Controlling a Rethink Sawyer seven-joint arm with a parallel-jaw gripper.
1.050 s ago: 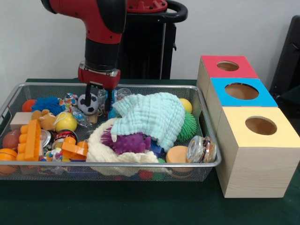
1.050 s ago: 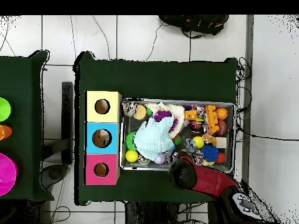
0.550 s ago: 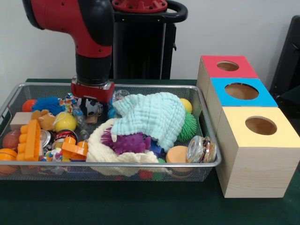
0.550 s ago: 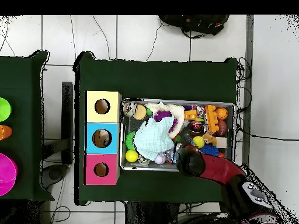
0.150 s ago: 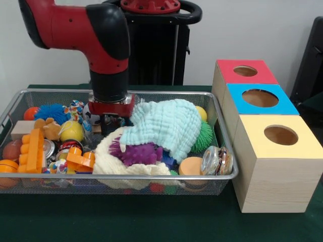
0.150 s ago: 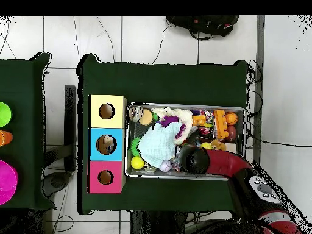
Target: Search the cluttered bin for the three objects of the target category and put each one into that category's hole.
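Red and black, the arm reaches down into the wire bin (image 5: 151, 176), and the gripper (image 5: 112, 120) is low among the toys beside the mint cloth (image 5: 164, 125). Its fingers are partly hidden behind the clutter, but they are spread. On the green tabletop (image 5: 126, 217), 3 boxes stand beside the bin: red box (image 5: 245, 71), blue box (image 5: 260, 98) and yellow box (image 5: 280, 136), each with 1 hole.
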